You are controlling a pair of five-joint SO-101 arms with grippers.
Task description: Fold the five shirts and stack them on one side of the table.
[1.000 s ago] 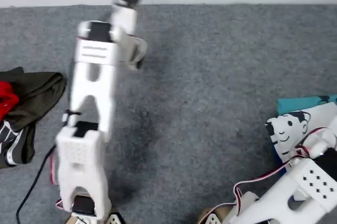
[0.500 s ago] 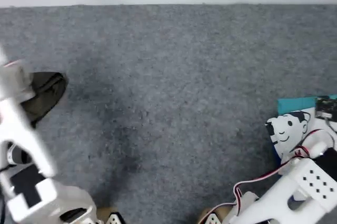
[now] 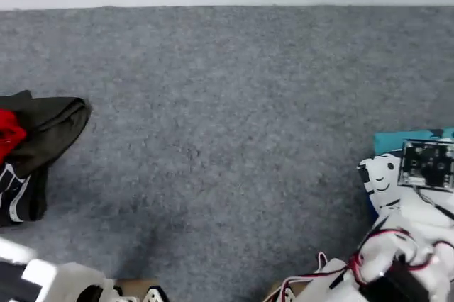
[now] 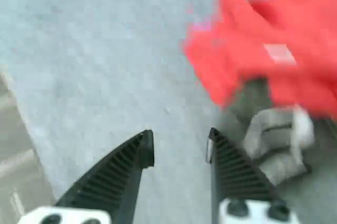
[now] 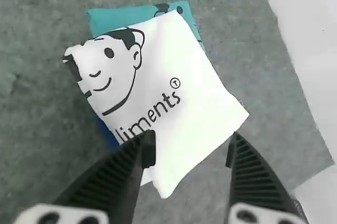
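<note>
Stacking stands part done. Folded stack (image 3: 383,174): a white shirt (image 5: 168,92) with a cartoon face lies on a teal shirt (image 5: 105,16). A darker blue edge shows beneath, and whether that is a separate garment cannot be told. Right pincer (image 5: 190,142) hangs directly above the stack, jaws partly apart, holding nothing.

Unfolded heap lies well apart from the stack, at the opposite side of the bench (image 3: 234,103), with bare grey surface between. It comprises an olive shirt (image 3: 53,121), a red shirt (image 3: 8,135) and a black shirt (image 3: 18,196), crumpled and touching. Left pincer (image 4: 179,140) is on the heap's side, far from the stack, well above the bench and just beside the red shirt, jaws partly apart and empty.

Judgement: the step in hand is fetching the next shirt from the heap, where at least three appear to want folding. The next move calls for the left pincer to close on the red shirt alone, draw it to the bare ground between heap and stack, and spread it flat before any fold. Risk noted: neighbouring shirts dragged along.
</note>
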